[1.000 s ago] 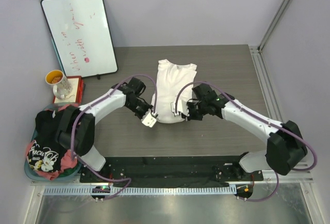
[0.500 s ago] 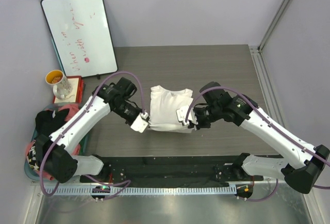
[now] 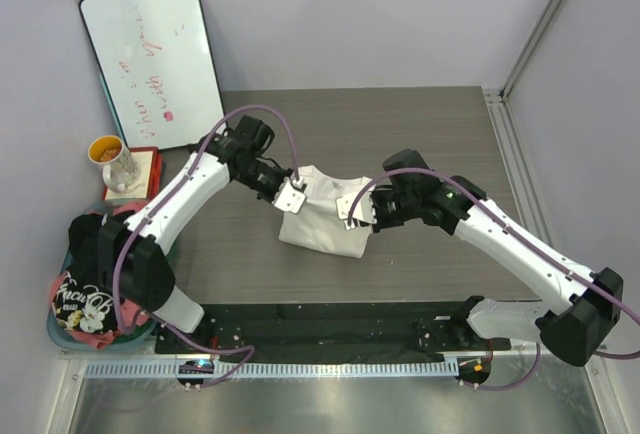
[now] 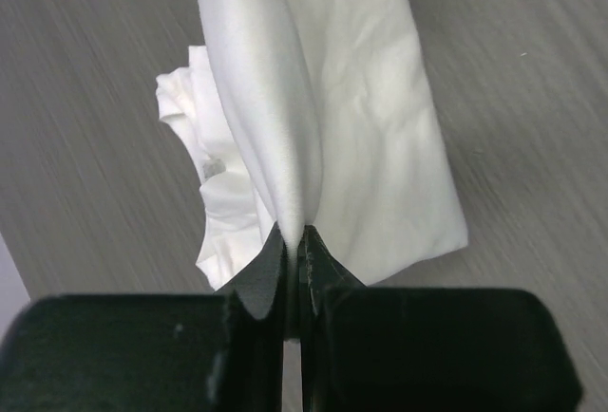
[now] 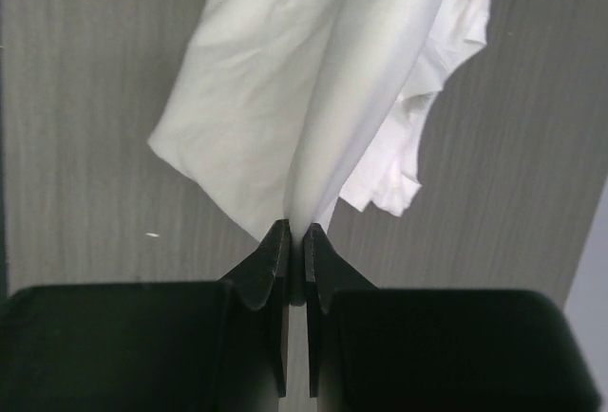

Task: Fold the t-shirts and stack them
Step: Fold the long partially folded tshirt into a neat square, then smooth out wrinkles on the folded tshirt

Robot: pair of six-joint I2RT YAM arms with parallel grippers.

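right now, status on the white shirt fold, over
left jaws shut on white t-shirt, right jaws likewise. Shirt hangs doubled between them over the table. Nothing blocking; other shirts in basket, far left.

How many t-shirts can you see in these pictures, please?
3. The left gripper and right gripper pinch a white t-shirt at the centre; a black t-shirt and a pink-red t-shirt lie in the basket at left. More may be hidden beneath them.
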